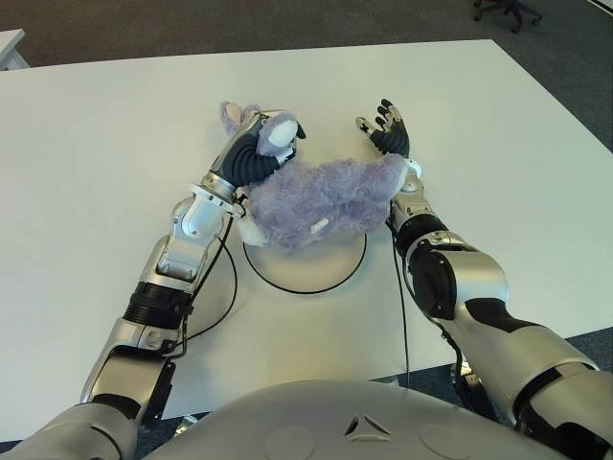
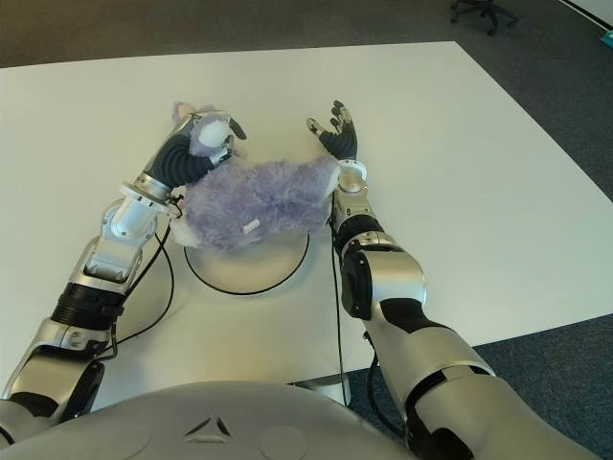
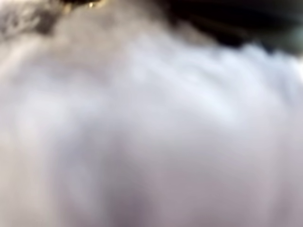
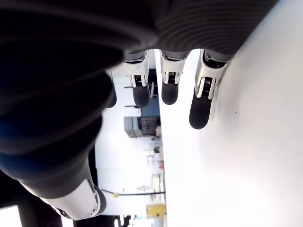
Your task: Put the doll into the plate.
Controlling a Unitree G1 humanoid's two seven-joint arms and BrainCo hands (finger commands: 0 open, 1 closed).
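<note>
Doll (image 1: 321,201), a purple plush animal with long shaggy fur, lies stretched across the middle of the frame over the far rim of the plate (image 1: 316,278), a white disc with a dark edge on the white worktop (image 1: 96,144); part of its body shows beyond that rim. At centre left, the left hand (image 1: 251,151) has its fingers (image 1: 287,129) clenched around the doll's head end, and its wrist view shows nothing but fur pressed close. By its look the toy is light, soft and floppy; it probably sags from a single hold, so the firmer head or the thick of the body seems the best place to grip. Right of centre, the right hand (image 1: 388,129) shows palm sideways beside the doll's tail end, fingers released and holding nothing.
</note>
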